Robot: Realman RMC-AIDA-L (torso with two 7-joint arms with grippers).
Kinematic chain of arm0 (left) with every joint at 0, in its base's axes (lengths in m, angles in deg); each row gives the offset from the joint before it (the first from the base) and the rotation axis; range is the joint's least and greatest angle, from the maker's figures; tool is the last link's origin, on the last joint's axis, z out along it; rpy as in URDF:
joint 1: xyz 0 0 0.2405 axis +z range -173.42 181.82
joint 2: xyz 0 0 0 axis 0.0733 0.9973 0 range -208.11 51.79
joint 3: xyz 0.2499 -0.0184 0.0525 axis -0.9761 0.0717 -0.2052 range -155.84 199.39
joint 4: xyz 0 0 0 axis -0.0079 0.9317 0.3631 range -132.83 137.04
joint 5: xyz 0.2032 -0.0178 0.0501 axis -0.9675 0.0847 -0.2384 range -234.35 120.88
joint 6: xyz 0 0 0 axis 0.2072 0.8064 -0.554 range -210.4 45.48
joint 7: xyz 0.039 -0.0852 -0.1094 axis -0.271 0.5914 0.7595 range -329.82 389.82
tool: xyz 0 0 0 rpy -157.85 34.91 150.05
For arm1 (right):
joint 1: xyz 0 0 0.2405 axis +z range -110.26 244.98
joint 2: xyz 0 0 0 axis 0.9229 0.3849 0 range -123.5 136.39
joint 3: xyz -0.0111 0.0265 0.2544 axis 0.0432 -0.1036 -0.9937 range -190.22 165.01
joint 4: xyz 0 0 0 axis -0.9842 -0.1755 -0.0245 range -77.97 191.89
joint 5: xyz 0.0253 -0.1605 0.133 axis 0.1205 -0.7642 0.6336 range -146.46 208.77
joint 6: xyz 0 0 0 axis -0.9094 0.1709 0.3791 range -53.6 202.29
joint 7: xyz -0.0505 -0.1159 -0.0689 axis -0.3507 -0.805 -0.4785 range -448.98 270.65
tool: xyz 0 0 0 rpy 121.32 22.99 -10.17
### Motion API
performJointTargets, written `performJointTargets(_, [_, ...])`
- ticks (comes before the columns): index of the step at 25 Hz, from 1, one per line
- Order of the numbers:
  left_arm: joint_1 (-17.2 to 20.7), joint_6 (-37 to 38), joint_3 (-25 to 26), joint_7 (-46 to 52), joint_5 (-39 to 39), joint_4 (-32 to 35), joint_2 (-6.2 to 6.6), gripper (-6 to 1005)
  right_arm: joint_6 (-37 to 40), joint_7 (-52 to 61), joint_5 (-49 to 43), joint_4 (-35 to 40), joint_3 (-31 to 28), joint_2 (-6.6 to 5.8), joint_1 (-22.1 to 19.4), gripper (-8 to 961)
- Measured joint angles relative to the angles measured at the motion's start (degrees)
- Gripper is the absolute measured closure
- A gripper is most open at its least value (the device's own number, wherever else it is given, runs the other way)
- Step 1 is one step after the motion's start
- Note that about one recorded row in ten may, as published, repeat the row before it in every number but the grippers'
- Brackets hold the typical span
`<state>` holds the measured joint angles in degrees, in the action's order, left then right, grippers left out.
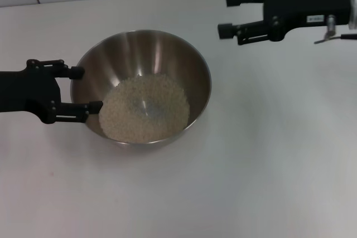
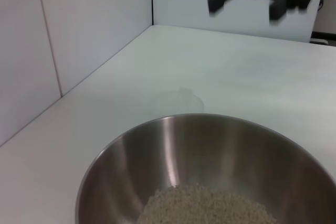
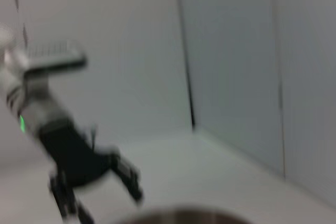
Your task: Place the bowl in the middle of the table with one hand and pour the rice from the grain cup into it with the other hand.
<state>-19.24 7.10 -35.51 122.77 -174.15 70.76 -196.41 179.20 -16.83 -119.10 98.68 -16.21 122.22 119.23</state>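
Rice [image 1: 145,108] heaped inside steel bowl [image 1: 167,54]

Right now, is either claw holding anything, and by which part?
Nothing held. The left claw is open, straddling the bowl rim; the right claw is open and empty.

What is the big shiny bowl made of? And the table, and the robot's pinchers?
The bowl looks like brushed stainless steel: silvery, with streaky reflections on its inside wall. The table is plain matte white with no glare, maybe laminate or painted board. The left gripper and right gripper look like matte black plastic or coated metal; I can't tell which.
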Motion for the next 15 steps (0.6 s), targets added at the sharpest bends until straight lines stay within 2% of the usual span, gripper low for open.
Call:
performJointTargets(1, [-0.1,0.0,0.0,0.0,-0.1,0.0,0.0,172,0.0,2.6,1.2,5.5,4.9,1.99,0.3,127])
performJointTargets(2, [-0.5,0.0,0.0,0.1,-0.1,0.0,0.0,172,-0.1,7.9,5.3,12.1,15.6,3.33,-0.8,127])
performJointTargets(3, [-0.5,0.0,0.0,0.1,-0.1,0.0,0.0,172,-0.1,7.9,5.3,12.1,15.6,3.33,-0.8,127])
performJointTargets(7, [-0.7,0.3,0.2,0.1,-0.2,-0.1,0.03,172,-2.6,18.6,16.6,16.7,34.3,3.01,-5.0,127])
performJointTargets(8, [-0.8,0.2,0.2,0.1,-0.2,-0.1,0.0,172,-2.6,18.6,16.6,16.7,34.3,3.01,-5.0,127])
performJointTargets(12, [-1.2,0.2,0.0,0.2,-0.2,-0.2,-0.01,172,-4.0,21.8,17.6,17.1,40.8,3.17,-6.4,127])
performJointTargets(15, [-1.4,0.2,0.0,0.3,-0.3,-0.1,0.03,172,-4.3,22.0,17.6,16.6,41.4,3.24,-6.5,127])
